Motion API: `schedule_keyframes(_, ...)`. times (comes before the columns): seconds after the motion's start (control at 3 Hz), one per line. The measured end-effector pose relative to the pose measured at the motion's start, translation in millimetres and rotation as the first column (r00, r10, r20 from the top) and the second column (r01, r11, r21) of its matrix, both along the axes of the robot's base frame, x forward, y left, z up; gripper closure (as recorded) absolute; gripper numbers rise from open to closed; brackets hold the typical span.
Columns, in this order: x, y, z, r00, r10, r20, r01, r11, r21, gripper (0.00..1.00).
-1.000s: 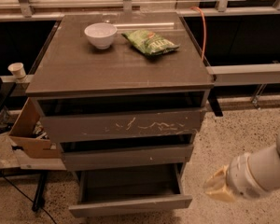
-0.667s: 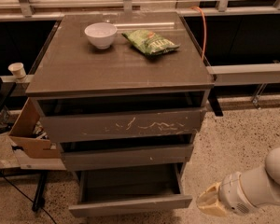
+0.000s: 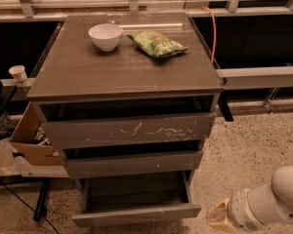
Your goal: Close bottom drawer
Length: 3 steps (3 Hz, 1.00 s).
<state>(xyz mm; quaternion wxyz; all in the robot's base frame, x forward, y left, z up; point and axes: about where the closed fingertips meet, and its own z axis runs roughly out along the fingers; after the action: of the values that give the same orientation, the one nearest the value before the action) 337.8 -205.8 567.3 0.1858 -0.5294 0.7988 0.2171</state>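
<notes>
The bottom drawer [image 3: 136, 214] of the grey-brown cabinet is pulled out, its dark inside showing behind a narrow plain front panel. Above it sit a narrow drawer front with a tiny white fleck [image 3: 133, 164] and a taller drawer front with white scratch marks [image 3: 127, 130]. My gripper [image 3: 218, 220] is at the bottom right, low near the floor, just right of the bottom drawer's front right corner and apart from it. The white arm reaches in from the right edge.
On the cabinet top [image 3: 78, 74] stand a white bowl [image 3: 105, 36] and a green snack bag [image 3: 157, 43]. A cardboard box [image 3: 30, 139] sits left of the cabinet, a paper cup [image 3: 18, 73] above it. An orange cable [image 3: 212, 30] hangs at the right. Speckled floor [image 3: 249, 150] spreads to the right.
My arm and gripper have moved down and a little left, closer to the bottom drawer's front right corner. The drawer has not moved.
</notes>
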Motion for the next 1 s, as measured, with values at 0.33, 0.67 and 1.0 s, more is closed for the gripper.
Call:
schedule_keyframes(0.33, 7.8, -16.6, -50.7, 0.9901, 0.021, 0.139, -0.016, 0.999, -0.043, 1.00)
schedule_keyframes(0.67, 10.8, -15.8, -47.8, 0.9897, 0.015, 0.142, -0.009, 0.999, -0.045, 1.00)
schedule_keyframes(1.0, 9.5, -17.0, -53.5, 0.9826, 0.039, 0.182, -0.027, 0.997, -0.071, 1.00)
